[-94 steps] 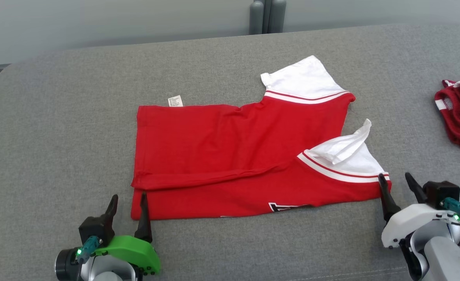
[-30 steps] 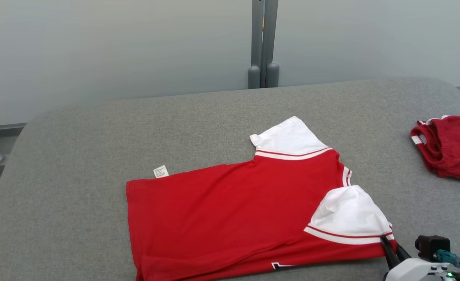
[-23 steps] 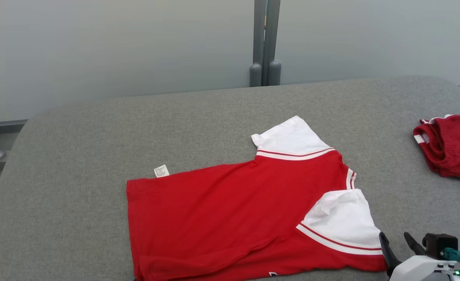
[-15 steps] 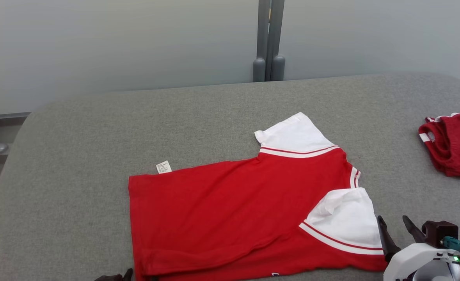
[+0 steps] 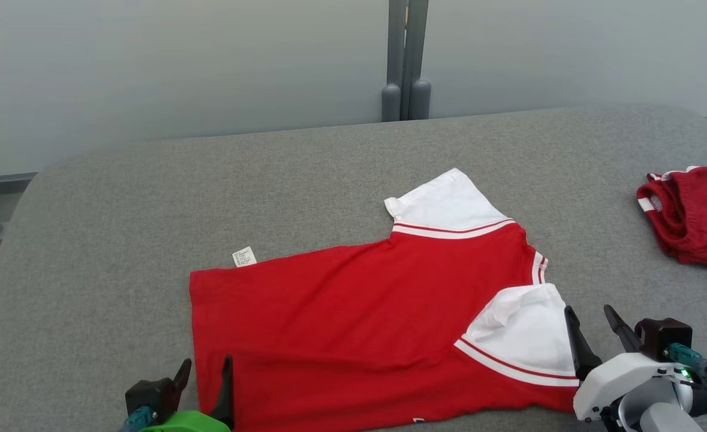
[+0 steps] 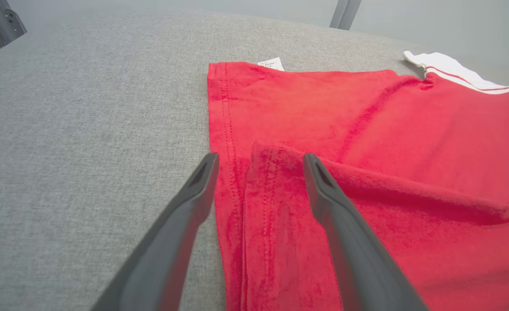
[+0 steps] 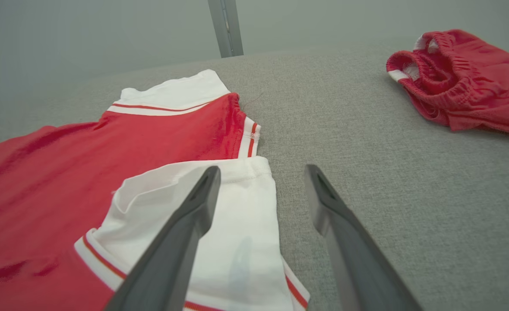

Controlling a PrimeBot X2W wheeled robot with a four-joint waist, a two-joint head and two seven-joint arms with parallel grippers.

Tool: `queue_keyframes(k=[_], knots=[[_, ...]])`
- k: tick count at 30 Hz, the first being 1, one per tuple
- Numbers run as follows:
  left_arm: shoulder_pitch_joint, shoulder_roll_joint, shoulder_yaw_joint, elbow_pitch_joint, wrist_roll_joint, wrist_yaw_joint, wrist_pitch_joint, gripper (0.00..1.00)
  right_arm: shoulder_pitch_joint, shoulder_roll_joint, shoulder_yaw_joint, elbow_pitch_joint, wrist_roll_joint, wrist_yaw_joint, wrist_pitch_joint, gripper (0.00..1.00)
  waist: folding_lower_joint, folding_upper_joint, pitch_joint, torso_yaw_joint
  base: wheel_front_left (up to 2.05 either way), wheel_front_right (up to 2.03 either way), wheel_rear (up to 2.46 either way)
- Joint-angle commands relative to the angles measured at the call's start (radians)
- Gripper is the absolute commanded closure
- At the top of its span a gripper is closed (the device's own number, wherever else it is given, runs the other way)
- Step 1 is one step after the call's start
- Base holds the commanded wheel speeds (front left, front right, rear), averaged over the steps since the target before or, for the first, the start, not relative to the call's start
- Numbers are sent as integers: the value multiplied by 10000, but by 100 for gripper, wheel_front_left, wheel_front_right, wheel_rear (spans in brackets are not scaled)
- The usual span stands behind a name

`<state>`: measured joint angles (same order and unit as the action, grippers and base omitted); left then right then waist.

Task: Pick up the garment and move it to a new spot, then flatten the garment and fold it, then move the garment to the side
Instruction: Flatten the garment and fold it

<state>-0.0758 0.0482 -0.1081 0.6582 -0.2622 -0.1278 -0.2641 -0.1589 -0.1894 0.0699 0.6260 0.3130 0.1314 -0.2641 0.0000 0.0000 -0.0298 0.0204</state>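
Jaws on left gripper point(image 5: 207, 360) and right gripper point(image 5: 587, 308) are still wide open, with the red, white-sleeved cotton T-shirt point(image 5: 341, 312) lying folded on the grey fabric counter point(image 5: 119, 240), so this fold looks done.

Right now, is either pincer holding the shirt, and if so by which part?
Nothing is held. The left pincer is open over a hem corner of the shirt; the right pincer is open at the white sleeve.

One shirt point(image 5: 353, 312), one shorts point(image 5: 698, 216), two grippers point(image 5: 207, 360) point(image 5: 587, 308)
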Motion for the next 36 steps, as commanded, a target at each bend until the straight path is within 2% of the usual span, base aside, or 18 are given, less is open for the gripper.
queue_keyframes(k=[1, 12, 20, 30, 36], knots=[[-194, 50, 44, -31, -102, -32, 4, 0, -146, 17, 26, -58, -49, -17, 0, 0, 0, 0, 13, -56, 0, 0, 0], [-836, 53, 41, -181, 51, 221, 5, 0, -744, -64, 382, -193, -100, -17, 0, 0, 0, 0, 416, -142, 0, 0, 0], [-2255, 53, 343, -2, 435, 199, 3, 0, -1855, -194, 779, -307, -235, -17, 0, 0, 0, 0, 1683, 20, 0, 0, 0], [-3973, 291, 909, 1349, 709, 356, 3, 0, -2771, -211, 1350, -408, -162, -17, 0, 0, 0, 0, 2658, -37, 0, 0, 0], [-4519, 431, 1016, 2250, 697, 231, 3, 0, -3122, -276, 1598, -570, 51, -17, 0, 0, 0, 0, 2832, -108, 0, 0, 0]])
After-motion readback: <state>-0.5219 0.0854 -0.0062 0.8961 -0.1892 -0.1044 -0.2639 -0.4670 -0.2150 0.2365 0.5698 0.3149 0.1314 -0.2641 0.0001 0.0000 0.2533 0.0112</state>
